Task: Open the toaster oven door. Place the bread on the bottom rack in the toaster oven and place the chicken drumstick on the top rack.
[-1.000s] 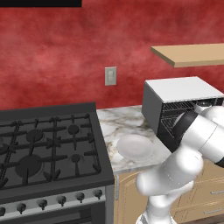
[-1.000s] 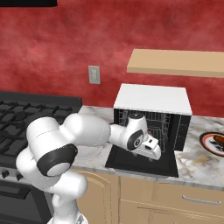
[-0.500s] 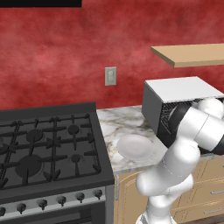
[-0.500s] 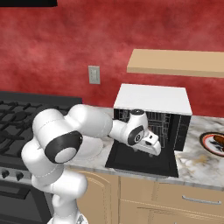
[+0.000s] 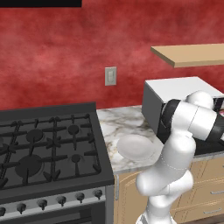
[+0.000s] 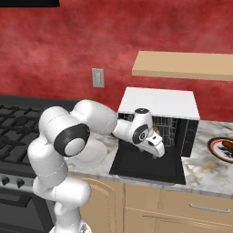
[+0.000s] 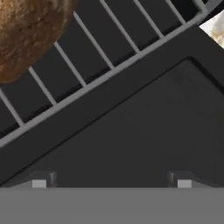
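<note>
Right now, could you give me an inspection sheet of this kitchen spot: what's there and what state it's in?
Surface: marble counter, beside a gas stove.
Job's things: toaster oven with its door folded down flat; bread lying on a wire rack inside.
Clutter: empty white plate left of the oven; a second plate with brown food at the right edge.
Gripper: gripper open, empty, above the door.
Cables: nothing seen.
Surroundings: red wall, wall outlet, wooden shelf, drawers below.
</note>
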